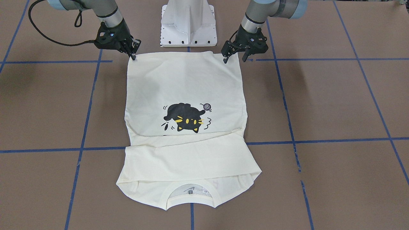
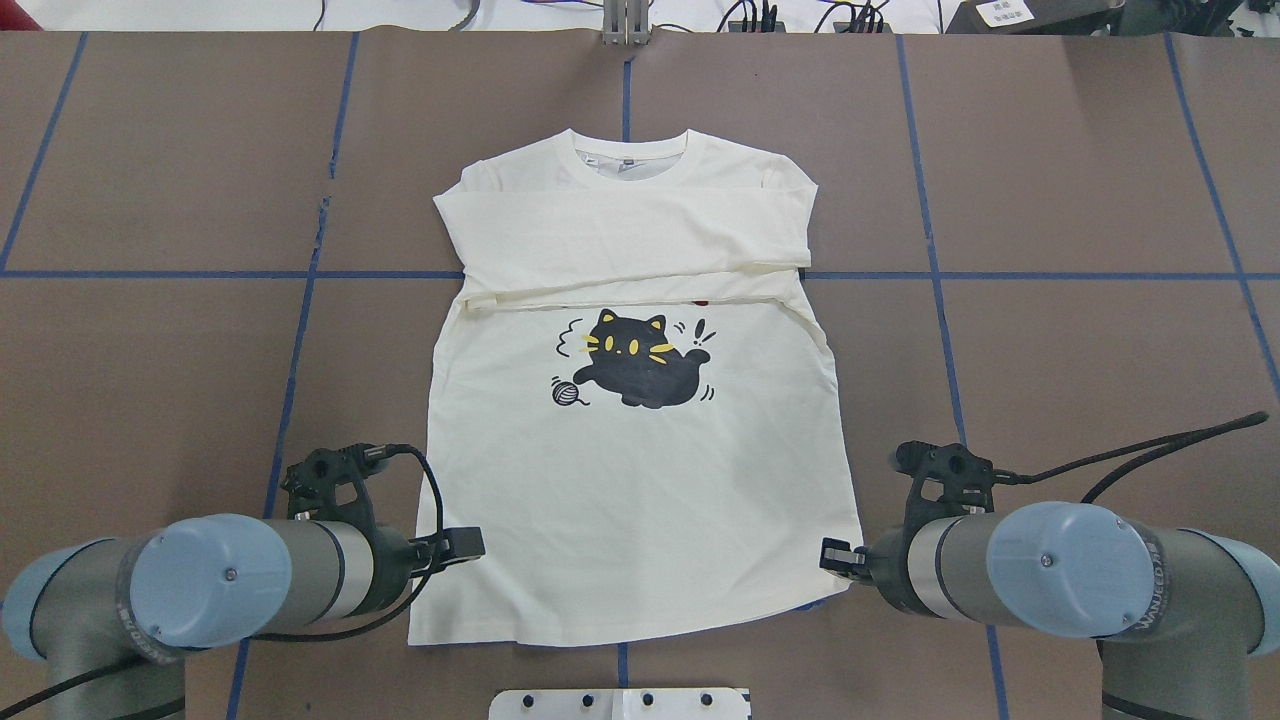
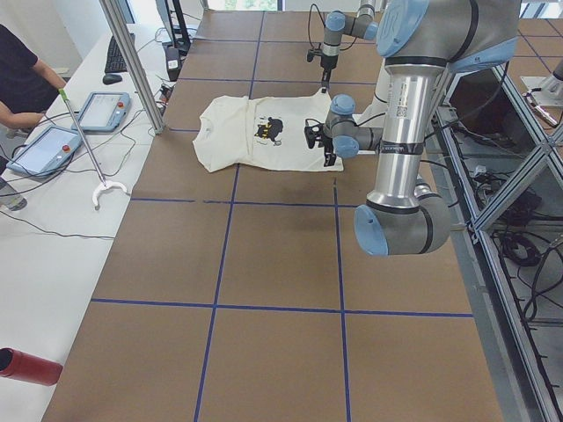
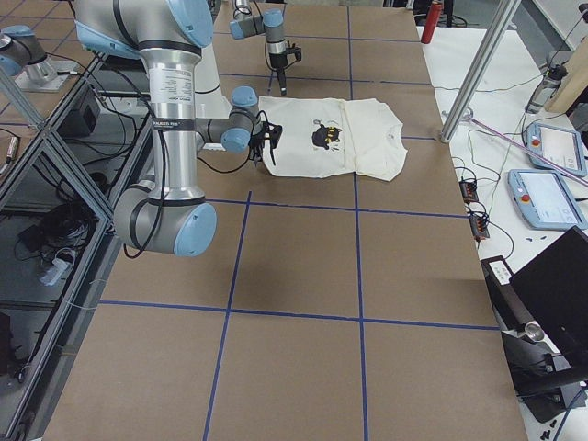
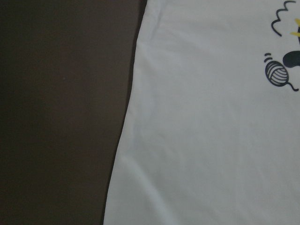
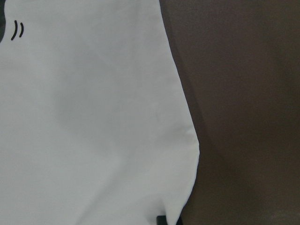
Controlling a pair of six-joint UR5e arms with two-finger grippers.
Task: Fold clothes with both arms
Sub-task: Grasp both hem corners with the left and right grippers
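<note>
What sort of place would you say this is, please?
Most likely a robotics lab workcell: two robot arms at a brown table gridded with blue tape, teach pendants on the side bench, and an operator alongside.

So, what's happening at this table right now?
A cream shirt lies print-up on the table, mid-fold, with its sleeves already folded across the chest. The left tool is open over one hem corner. The right tool is at the other corner, closed on the cloth. The hem is slightly lifted there.
</note>
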